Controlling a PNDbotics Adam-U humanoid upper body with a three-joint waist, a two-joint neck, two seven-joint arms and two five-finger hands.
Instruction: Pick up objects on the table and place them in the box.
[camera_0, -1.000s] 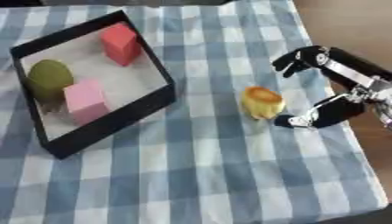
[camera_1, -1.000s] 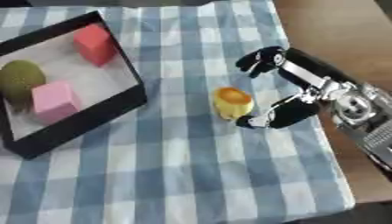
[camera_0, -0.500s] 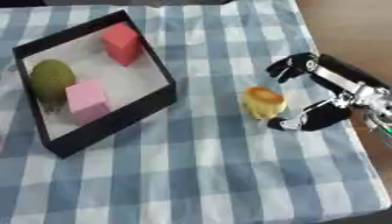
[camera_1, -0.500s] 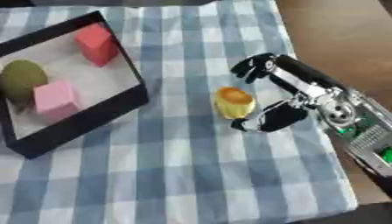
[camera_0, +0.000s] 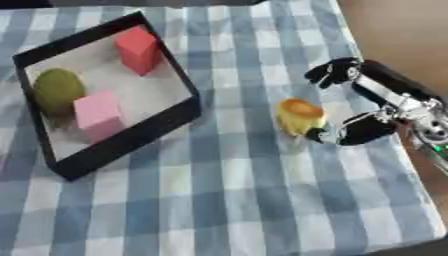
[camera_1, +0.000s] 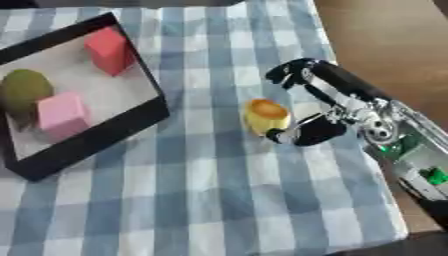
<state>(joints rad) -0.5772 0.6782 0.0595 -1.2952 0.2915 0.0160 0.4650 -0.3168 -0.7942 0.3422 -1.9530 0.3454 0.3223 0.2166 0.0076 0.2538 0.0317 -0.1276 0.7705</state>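
Observation:
A small yellow object with an orange top (camera_0: 300, 116) stands on the checked cloth, right of the box. My right hand (camera_0: 367, 107) is spread open around its right side: the thumb tip (camera_0: 325, 135) touches its lower right, the fingers (camera_0: 333, 71) arch above and behind it, apart from it. The black-walled box (camera_0: 188, 105) lies at the left and holds a red block (camera_0: 139, 49), a green round fruit (camera_0: 58, 90) and a pink block (camera_0: 98, 114). My left hand shows in no view.
The blue-and-white checked tablecloth (camera_0: 227, 200) lies on the table; its right edge (camera_1: 367, 65) runs close behind my right hand, with brown table top beyond. The box's right wall stands between the yellow object and the box floor.
My right hand has come down a little beside the yellow object; the thumb is still at its lower right. The object and the box contents have stayed put.

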